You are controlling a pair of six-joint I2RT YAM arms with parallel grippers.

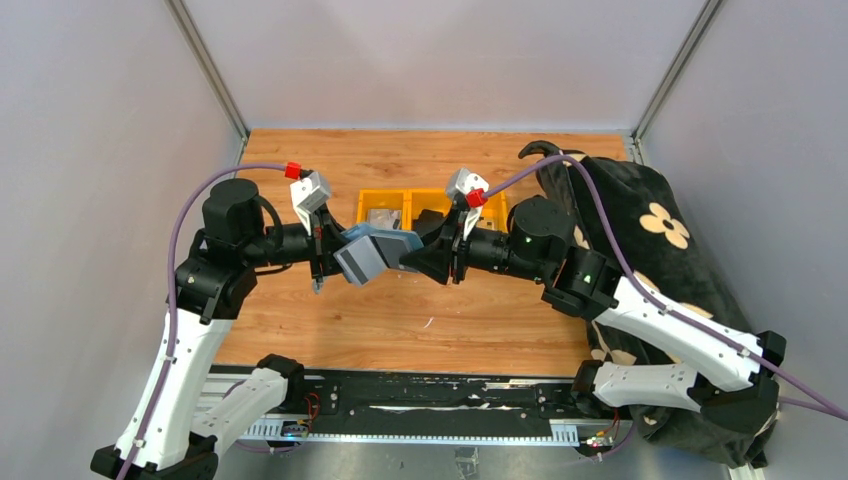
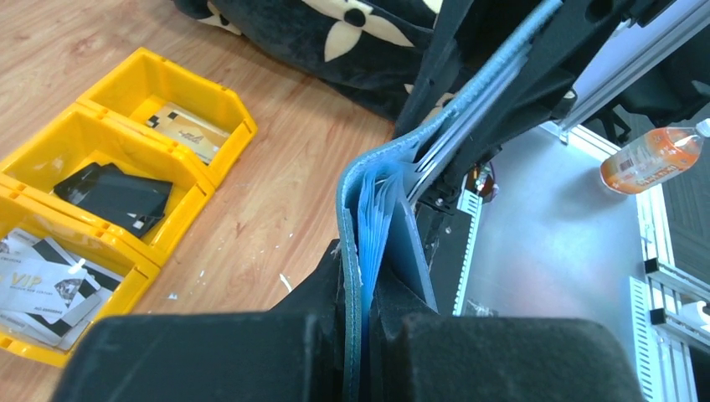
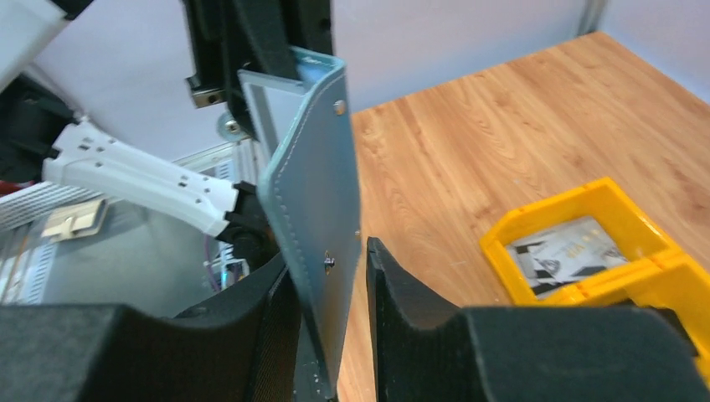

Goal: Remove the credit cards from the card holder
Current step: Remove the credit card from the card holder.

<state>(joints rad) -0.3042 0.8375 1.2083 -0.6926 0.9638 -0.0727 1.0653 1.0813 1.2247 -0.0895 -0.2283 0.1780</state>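
The slate-blue card holder [image 1: 372, 255] hangs in the air between my two grippers, spread open above the wooden table. My left gripper [image 1: 338, 252] is shut on one side of it; in the left wrist view the holder's stitched edge [image 2: 350, 251] is pinched between the jaws [image 2: 368, 289]. Light blue sleeves [image 2: 375, 219] show fanned inside the fold. My right gripper [image 1: 418, 256] has its jaws on either side of the other flap [image 3: 314, 167]. That flap leans on the left finger, and a gap shows to the right finger [image 3: 393, 285]. The right gripper [image 3: 331, 272] looks open.
Yellow bins [image 1: 385, 196] stand just behind the holder, with cards in them: a beige one [image 2: 188, 127], dark ones [image 2: 113, 194] and white ones [image 2: 42, 285]. A black flower-patterned bag [image 1: 640, 230] fills the table's right side. An orange bottle [image 2: 653, 155] lies off the table.
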